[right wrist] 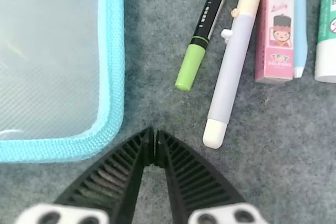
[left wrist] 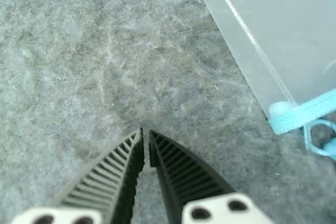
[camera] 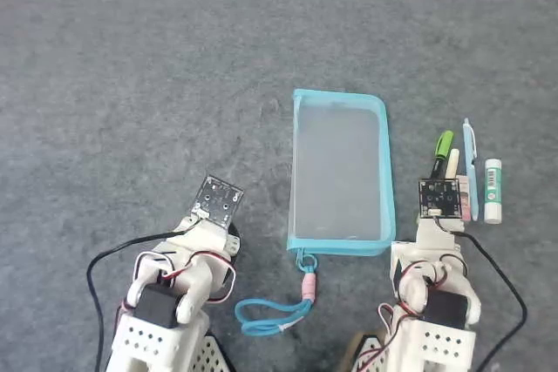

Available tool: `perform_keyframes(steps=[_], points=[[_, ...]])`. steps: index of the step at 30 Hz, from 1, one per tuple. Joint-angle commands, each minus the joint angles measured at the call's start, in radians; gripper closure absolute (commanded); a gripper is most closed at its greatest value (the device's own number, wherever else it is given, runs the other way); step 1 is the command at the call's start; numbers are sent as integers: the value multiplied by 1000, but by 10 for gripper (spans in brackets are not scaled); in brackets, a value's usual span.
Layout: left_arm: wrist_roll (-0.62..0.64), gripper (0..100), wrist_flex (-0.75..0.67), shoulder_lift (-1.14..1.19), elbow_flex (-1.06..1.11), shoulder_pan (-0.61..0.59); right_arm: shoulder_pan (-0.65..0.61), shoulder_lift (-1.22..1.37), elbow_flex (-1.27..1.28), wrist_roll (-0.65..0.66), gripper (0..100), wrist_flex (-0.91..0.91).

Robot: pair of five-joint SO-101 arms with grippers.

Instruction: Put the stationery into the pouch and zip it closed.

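Observation:
A clear pouch [camera: 340, 173] with a light-blue zip edge lies flat in the middle of the grey felt, its blue strap [camera: 275, 313] trailing toward the arms. To its right lie a green-capped black pen [camera: 442, 152], a cream-and-lilac pen [right wrist: 231, 61], a pink eraser [right wrist: 276, 31], a blue pen [camera: 471, 163] and a white glue stick [camera: 493, 190]. My right gripper [right wrist: 155, 136] is shut and empty, just short of the pens beside the pouch's corner [right wrist: 107, 129]. My left gripper [left wrist: 146, 136] is shut and empty over bare felt, left of the pouch [left wrist: 283, 30].
Grey felt [camera: 131, 93] covers the whole table. The pouch's zip pull ring [left wrist: 317, 139] and pink tag [camera: 308, 287] lie near its near corner. Black cables [camera: 113, 259] loop beside both arm bases.

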Motion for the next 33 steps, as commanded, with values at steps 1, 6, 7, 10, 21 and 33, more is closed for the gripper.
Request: perform_keyframes(steps=[1,6,7,10,21,33], points=[[-6,983,3,14,-8,9,10,-8,21,-8,992,4],[-6,983,3,14,-8,9,10,-8,21,-8,992,4],[-6,983,3,14,-8,9,10,-8,21,-6,992,7],[-6,983,-2,14,-10,9,13,-8,20,-9,992,-2],[-5,983,-18,14,-5,9,12,-8,20,-9,992,12],[-6,983,-18,14,-5,12,12,-8,20,-6,992,13]])
